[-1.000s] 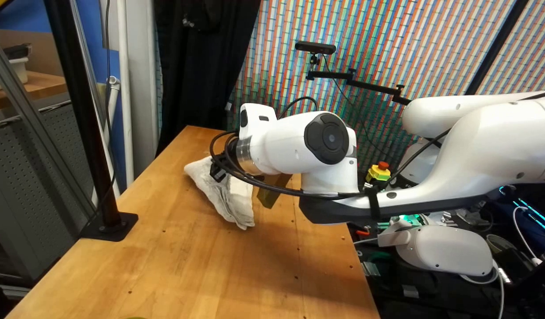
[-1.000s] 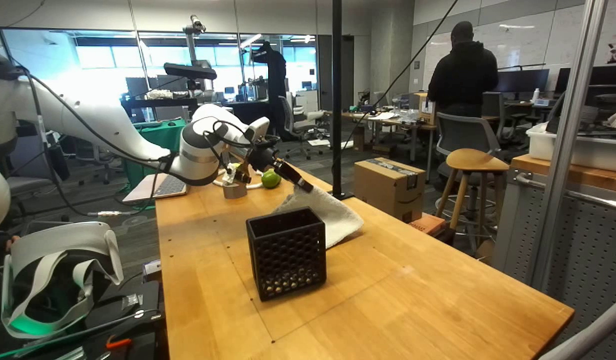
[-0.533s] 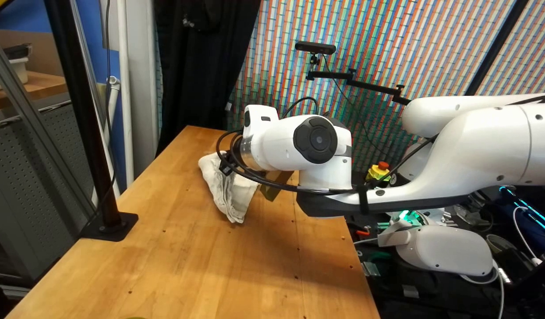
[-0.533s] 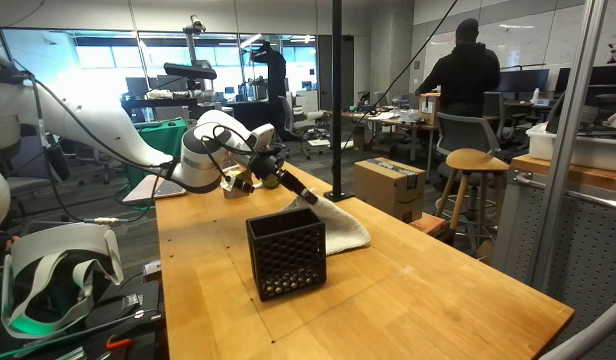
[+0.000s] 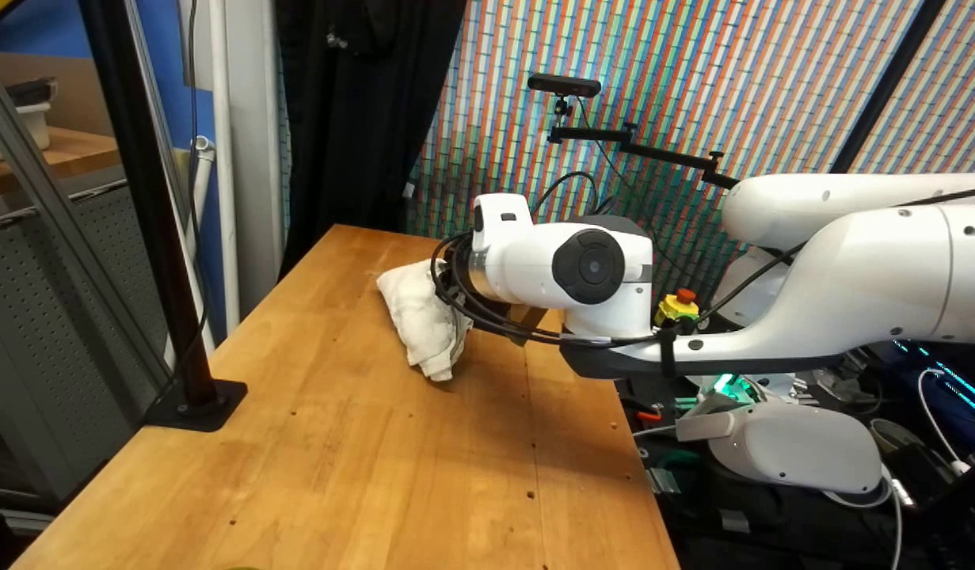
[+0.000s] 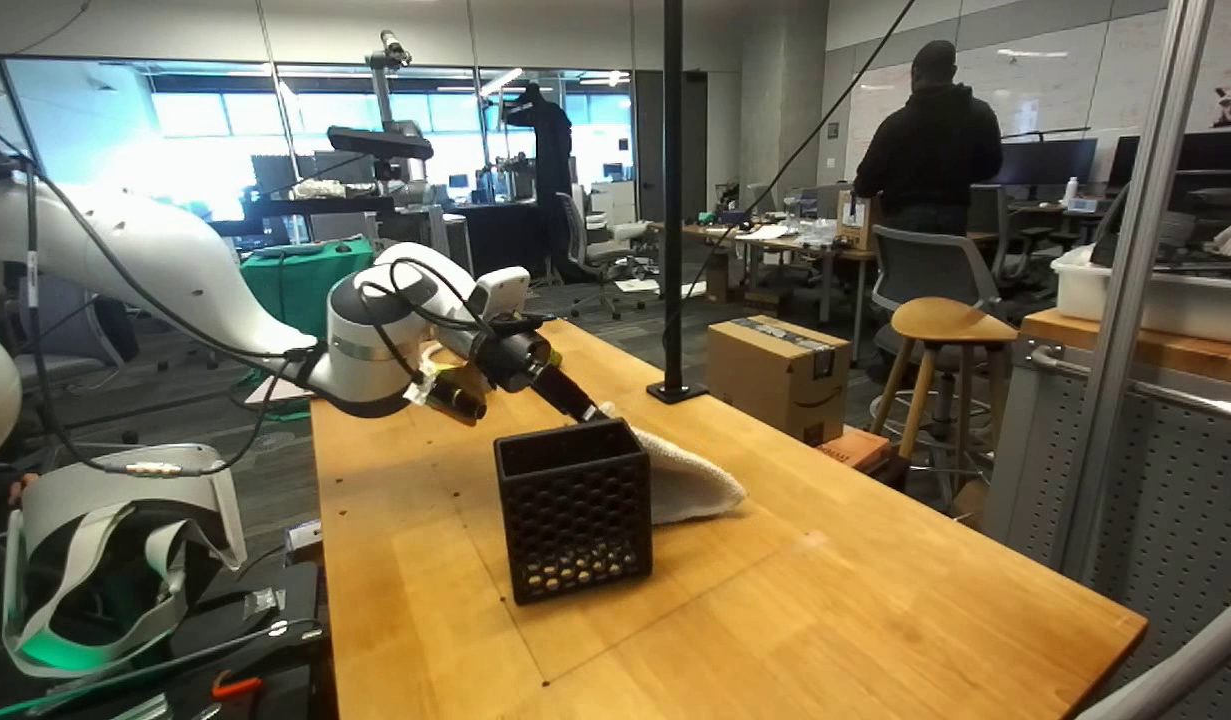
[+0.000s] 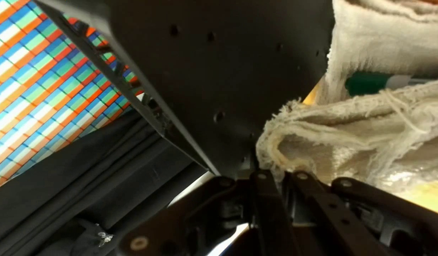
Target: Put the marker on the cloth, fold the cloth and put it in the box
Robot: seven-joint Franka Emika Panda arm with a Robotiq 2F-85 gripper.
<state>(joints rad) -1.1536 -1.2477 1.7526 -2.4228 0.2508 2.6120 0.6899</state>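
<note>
A white terry cloth [image 5: 422, 317] is bunched on the wooden table, partly folded over; it also shows behind the box in an exterior view [image 6: 690, 485]. In the wrist view, a green marker [image 7: 366, 84] lies in a fold of the cloth [image 7: 386, 42]; only part of it shows, and neither exterior view shows it. My gripper [image 7: 282, 176] is shut on a frayed edge of the cloth, and its fingertips also show in an exterior view [image 6: 593, 412] just behind the box. The black open-topped box [image 6: 575, 510] stands upright, and its dark wall [image 7: 219, 78] is close in the wrist view.
A black post on a base plate [image 6: 677, 391] stands at the table's far edge. Cables [image 5: 455, 317] loop around my wrist. A white headset [image 5: 804, 447] lies on the low surface beside the table [image 5: 360, 475].
My gripper has moved toward the box, pulling the held edge of the cloth with it. The cloth has gone from spread out to more folded and bunched.
</note>
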